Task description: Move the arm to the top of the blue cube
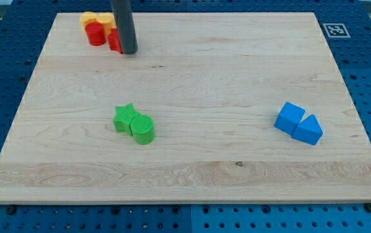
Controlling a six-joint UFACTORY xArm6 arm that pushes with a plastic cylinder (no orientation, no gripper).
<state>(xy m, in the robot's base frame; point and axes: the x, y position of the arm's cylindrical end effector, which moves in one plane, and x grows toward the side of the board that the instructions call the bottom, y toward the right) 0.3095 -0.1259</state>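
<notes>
The blue cube [289,118] sits at the view's right, touching a blue triangular block [309,130] on its lower right. My dark rod comes down from the view's top; my tip [129,52] rests on the board at the upper left, far from the blue cube. It stands right beside a red block [114,41], partly hiding it.
A red cylinder [95,33] and yellow blocks [98,19] cluster at the upper left by my tip. A green star [126,117] and a green cylinder [143,128] touch each other left of centre. A marker tag [335,30] sits off the board's top right corner.
</notes>
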